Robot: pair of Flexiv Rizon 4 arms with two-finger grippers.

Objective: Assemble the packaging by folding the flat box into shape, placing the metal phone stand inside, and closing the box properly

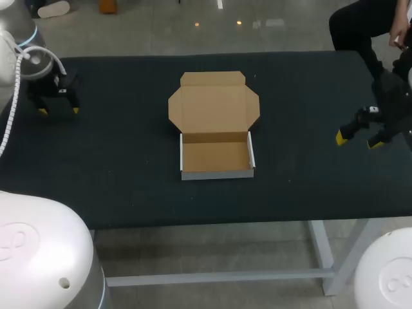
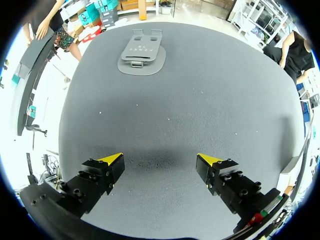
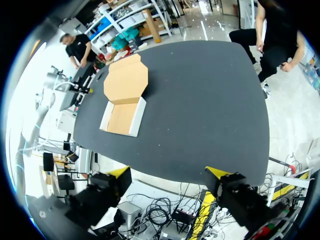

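A cardboard box [image 1: 215, 156] lies in the middle of the table, brown inside and white outside. Its tray walls stand up and its lid [image 1: 214, 105] is laid back flat toward the far side. From the right wrist view the box [image 3: 123, 102] shows far ahead of my right gripper. A dark grey metal phone stand [image 2: 142, 52] lies flat on the mat, well ahead of my left gripper [image 2: 160, 162]; I cannot make it out in the head view. My left gripper [image 1: 58, 111] stands open at the far left, and my right gripper [image 1: 359, 136] open at the right edge, both empty.
The black mat [image 1: 116, 161] covers the whole table. My right gripper [image 3: 170, 177] hangs about over the table's right edge.
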